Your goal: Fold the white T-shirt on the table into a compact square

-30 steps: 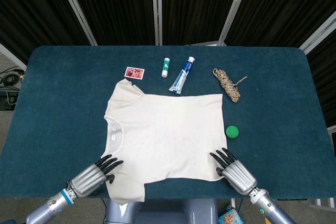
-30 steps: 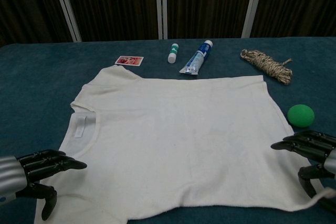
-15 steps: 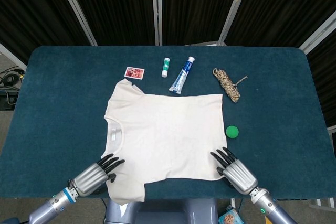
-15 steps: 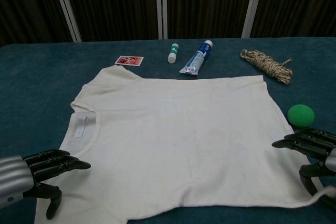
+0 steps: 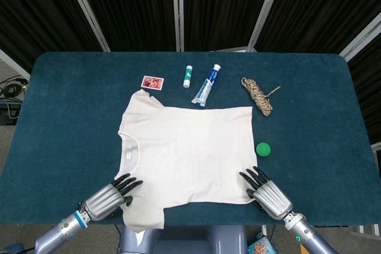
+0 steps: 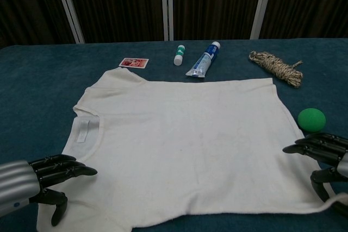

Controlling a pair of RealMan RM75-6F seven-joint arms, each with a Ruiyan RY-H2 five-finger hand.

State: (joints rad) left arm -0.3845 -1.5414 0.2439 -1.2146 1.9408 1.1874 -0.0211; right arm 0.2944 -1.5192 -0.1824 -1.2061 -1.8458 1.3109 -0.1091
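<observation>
The left hand (image 5: 109,195) lies at the 7 o'clock corner of the desk, fingers (image 6: 62,168) apart and extended toward the shirt, grasping nothing; in the chest view the fingertips sit at the near sleeve edge, and contact with the cloth cannot be confirmed. The right hand (image 5: 266,193) lies at 5 o'clock, also released, fingers (image 6: 312,146) spread — its fingertips overlap the shirt's near hem corner in the head view.

Remaining items, largest first:

1. Desk (image 5: 65,117) — dark teal top with rounded corners, carrying every item below.
2. White T-shirt (image 5: 187,153) — spread flat and unfolded at the centre of the desk, collar toward 9 o'clock, hem toward 3 o'clock. One sleeve points to 11 o'clock; the other hangs over the near desk edge at 7 o'clock, just beside the left hand.
3. Rope bundle (image 5: 258,95) — coiled, beige and brown, at 1 o'clock, near the shirt's far hem corner but apart from it.
4. Toothpaste tube (image 5: 206,85) — blue and white, at 12 o'clock, cap pointing away from the robot, its flat end at the shirt's far edge.
5. Red card (image 5: 152,82) — at 11 o'clock, just beside the far sleeve.
6. Green ball (image 5: 263,149) — at 3 o'clock, just beside the hem, between the rope bundle and the right hand.
7. White stick (image 5: 187,75) with a green band — at 12 o'clock, between the red card and the toothpaste tube.
</observation>
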